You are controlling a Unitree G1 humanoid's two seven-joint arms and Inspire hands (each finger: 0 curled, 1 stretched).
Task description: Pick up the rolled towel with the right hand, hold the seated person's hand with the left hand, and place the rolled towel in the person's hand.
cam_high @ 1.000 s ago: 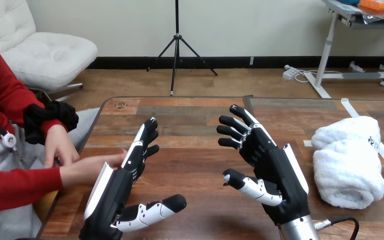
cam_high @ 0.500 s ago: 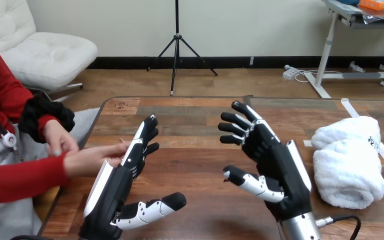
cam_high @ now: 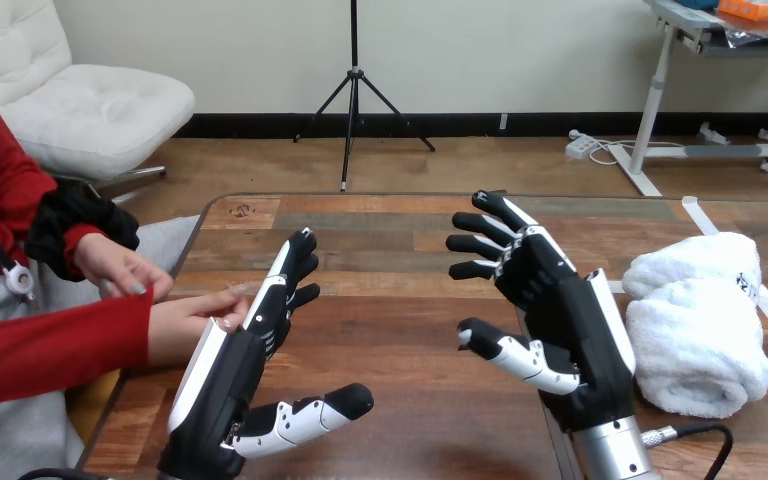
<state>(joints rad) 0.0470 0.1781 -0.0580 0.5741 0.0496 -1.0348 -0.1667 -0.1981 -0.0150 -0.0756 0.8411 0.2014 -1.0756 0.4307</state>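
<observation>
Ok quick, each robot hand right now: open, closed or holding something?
Left robot hand: open, holding nothing, beside the person's outstretched hand.
Right robot hand: open, empty, apart from the rolled towel.

Bright, even indoor light; only soft, faint shadows on worktop [cam_high: 392, 318]; white rolled towel [cam_high: 698, 335] nearly blown out.

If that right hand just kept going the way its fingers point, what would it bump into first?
Probably nothing: the right hand points forward and slightly left over bare table, toward its far edge. The rolled towel lies to its right, outside that line.
</observation>
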